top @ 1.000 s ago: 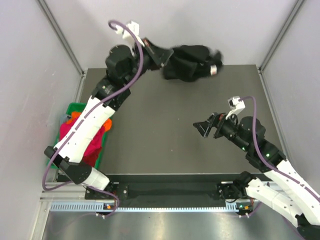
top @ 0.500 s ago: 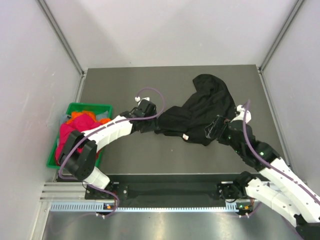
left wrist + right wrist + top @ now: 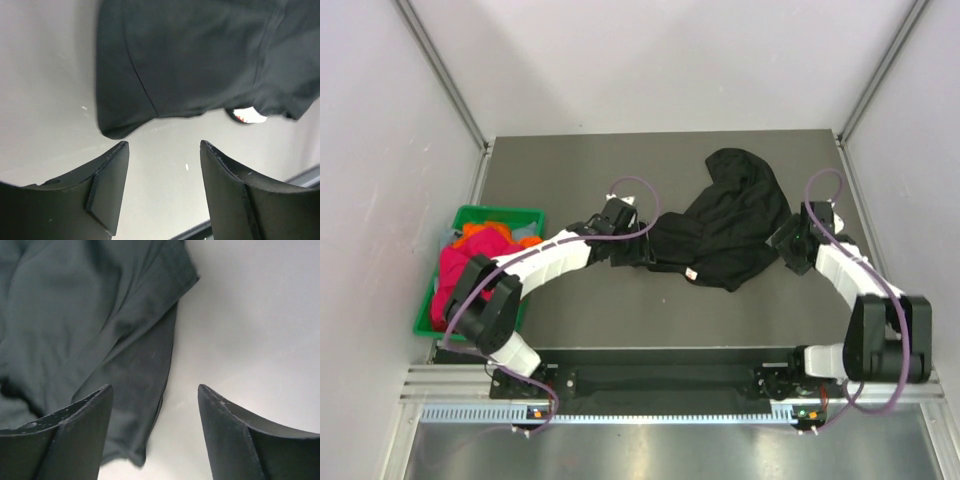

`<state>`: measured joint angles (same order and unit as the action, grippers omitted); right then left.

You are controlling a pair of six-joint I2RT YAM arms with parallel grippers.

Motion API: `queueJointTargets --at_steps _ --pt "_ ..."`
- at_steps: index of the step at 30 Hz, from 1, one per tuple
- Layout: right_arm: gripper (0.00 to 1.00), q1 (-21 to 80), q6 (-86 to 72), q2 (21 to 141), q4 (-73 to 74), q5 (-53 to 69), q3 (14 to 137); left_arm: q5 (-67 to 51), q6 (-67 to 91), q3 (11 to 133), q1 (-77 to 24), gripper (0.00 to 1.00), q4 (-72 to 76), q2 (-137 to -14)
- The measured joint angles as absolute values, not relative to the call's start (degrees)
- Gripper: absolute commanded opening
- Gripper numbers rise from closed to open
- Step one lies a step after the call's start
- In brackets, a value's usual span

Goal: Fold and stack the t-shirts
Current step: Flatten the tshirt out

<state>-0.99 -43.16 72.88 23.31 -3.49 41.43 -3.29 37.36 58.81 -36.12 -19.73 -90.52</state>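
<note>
A black t-shirt (image 3: pixel 730 222) lies crumpled on the dark table, its white neck label (image 3: pixel 691 273) near its front edge. My left gripper (image 3: pixel 638 252) sits low at the shirt's left end. In the left wrist view this gripper (image 3: pixel 164 146) is open, with bare table between the fingers and the shirt's (image 3: pixel 190 60) hem just beyond the tips. My right gripper (image 3: pixel 784 241) is at the shirt's right edge. In the right wrist view it (image 3: pixel 155 388) is open, and a fold of the shirt (image 3: pixel 90 315) lies under the left finger's side. Magenta (image 3: pixel 468 272) and orange (image 3: pixel 485 231) t-shirts fill the bin.
The green plastic bin (image 3: pixel 502 211) stands at the table's left edge beside the left arm. Grey walls close the table on the left, the far side and the right. Purple cables loop over both arms.
The left gripper brought the black shirt down from the far back, opened and let go; the shirt now lies on the table. The right gripper moved to the shirt's right edge.
</note>
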Motion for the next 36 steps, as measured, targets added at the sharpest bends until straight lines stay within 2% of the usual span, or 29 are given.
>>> queueJointTargets --at_steps 6,15,21,24,27,28,30,32,36 --pt "0.63 -5.3 -43.81 80.58 19.11 -2.37 42.46 -8.47 37.08 57.19 -36.49 0.63 -17.3 -94.98" --pt "0.54 -8.67 -43.0 86.26 14.39 -2.74 44.1 -6.72 35.66 59.27 -36.45 0.65 -15.97 -98.59" --pt "0.37 -9.23 -41.93 88.33 11.03 -3.7 44.38 -4.49 34.96 63.51 -35.75 0.6 -16.34 -102.72" --pt "0.3 -9.34 -41.5 89.17 9.45 -4.58 44.42 -3.22 34.79 65.17 -35.24 0.54 -16.64 -104.03" --pt "0.18 -9.67 -41.08 89.89 7.84 -5.06 44.42 -2.11 34.68 67.53 -34.87 0.39 -17.54 -106.26" --pt "0.11 -9.67 -41.08 90.02 7.53 -5.3 44.42 -1.54 34.65 68.73 -34.81 0.28 -17.74 -107.2" --pt "0.0 -9.69 -41.06 90.3 6.74 -5.41 44.42 -1.15 34.61 69.58 -34.59 0.13 -18.06 -108.44" --pt "0.0 -9.69 -40.91 90.52 6.35 -5.5 44.42 -0.99 34.79 70.41 -34.37 0.0 -18.33 -109.32" --pt "0.0 -9.69 -40.42 90.45 7.03 -5.61 44.82 -0.23 34.83 71.59 -33.8 0.0 -19.59 -109.49"
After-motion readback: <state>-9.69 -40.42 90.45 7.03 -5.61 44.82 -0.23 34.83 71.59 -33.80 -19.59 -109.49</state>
